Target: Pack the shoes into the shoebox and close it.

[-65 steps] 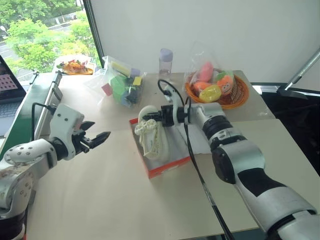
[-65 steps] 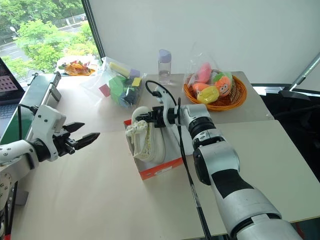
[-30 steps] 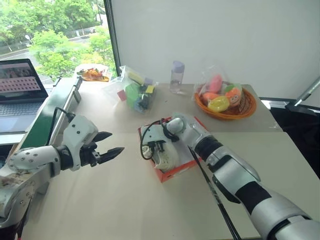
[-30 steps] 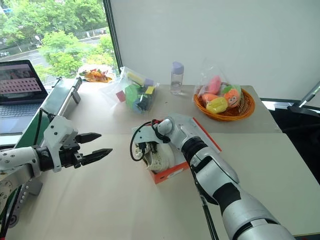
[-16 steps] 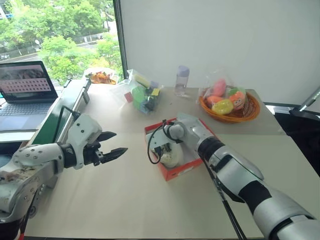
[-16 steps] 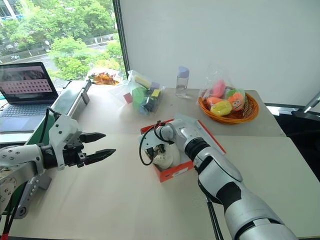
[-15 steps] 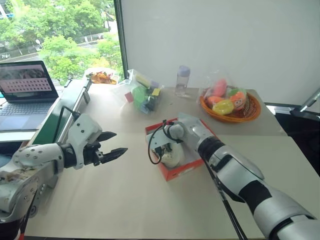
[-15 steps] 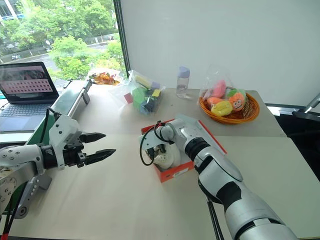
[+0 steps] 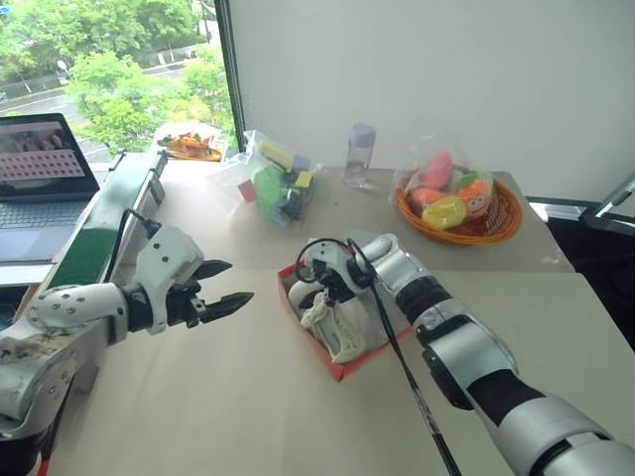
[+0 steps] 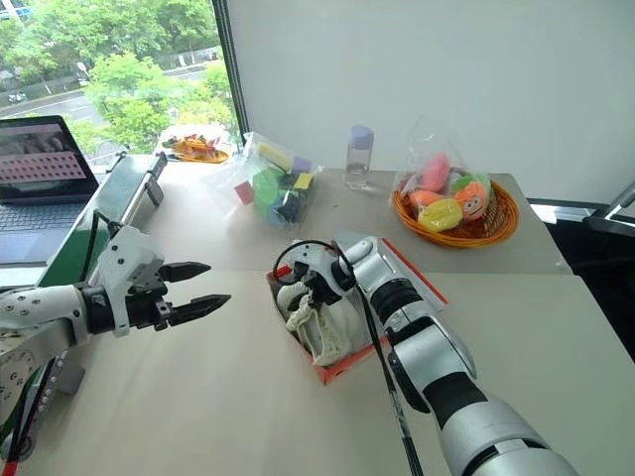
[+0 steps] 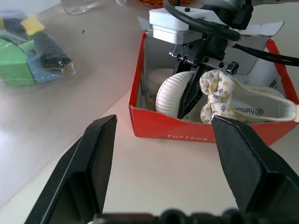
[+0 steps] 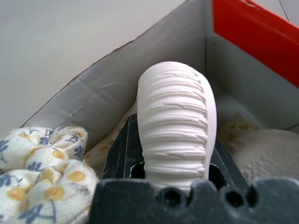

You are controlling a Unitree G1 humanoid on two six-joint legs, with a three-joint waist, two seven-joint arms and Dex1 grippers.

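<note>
Since half a second ago the right gripper (image 11: 189, 88) has rolled its wrist, so the shoe (image 9: 342, 322) it's clamped on now lies lengthwise in the red shoebox (image 9: 337, 369), lid flopped open behind. Left gripper (image 9: 220, 285) hovers off to the side, fingers spread wide, holding nothing. Behind the box: a bag of blocks (image 9: 273, 186), a bottle (image 9: 358, 155), an orange basket (image 9: 506, 227) and a laptop (image 9: 40, 169).
</note>
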